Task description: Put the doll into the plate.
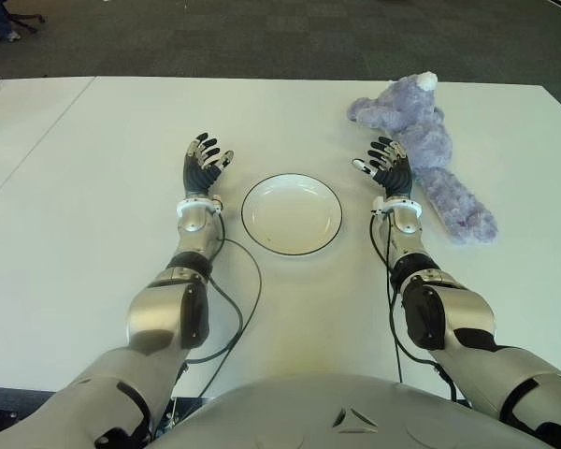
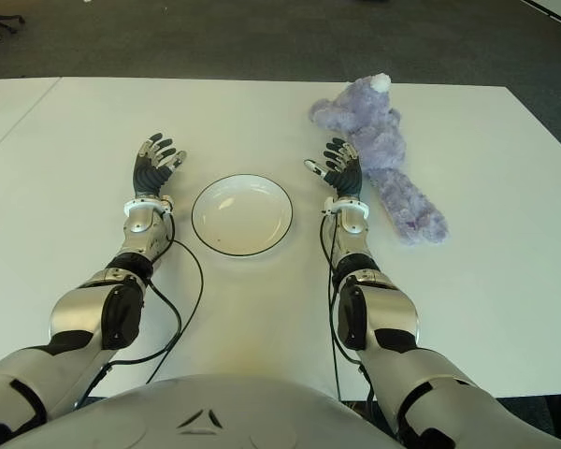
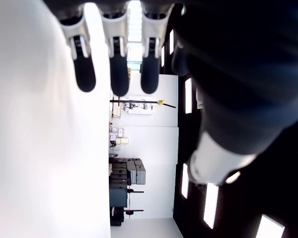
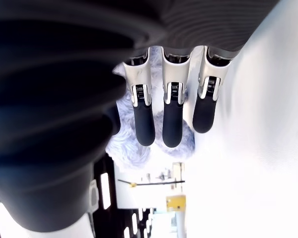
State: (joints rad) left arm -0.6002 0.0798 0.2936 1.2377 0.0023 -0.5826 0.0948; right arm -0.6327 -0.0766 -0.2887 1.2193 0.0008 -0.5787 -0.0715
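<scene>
A fluffy lavender plush doll [image 1: 428,150] lies on the white table at the right, its head toward the far edge and its legs stretched toward me. A round white plate [image 1: 292,213] with a dark rim sits empty in the middle. My right hand [image 1: 387,167] is on edge, palm facing inward, between plate and doll, fingers spread, just left of the doll's body and holding nothing. Past those straight fingers [image 4: 172,119] the right wrist view shows the doll [image 4: 134,148]. My left hand [image 1: 204,166] shows left of the plate, on edge, palm facing inward, and spread.
The white table [image 1: 93,187] spreads wide to the left and toward me. Black cables [image 1: 248,299] trail from both forearms across the near table. Dark carpet [image 1: 262,37] lies beyond the far edge.
</scene>
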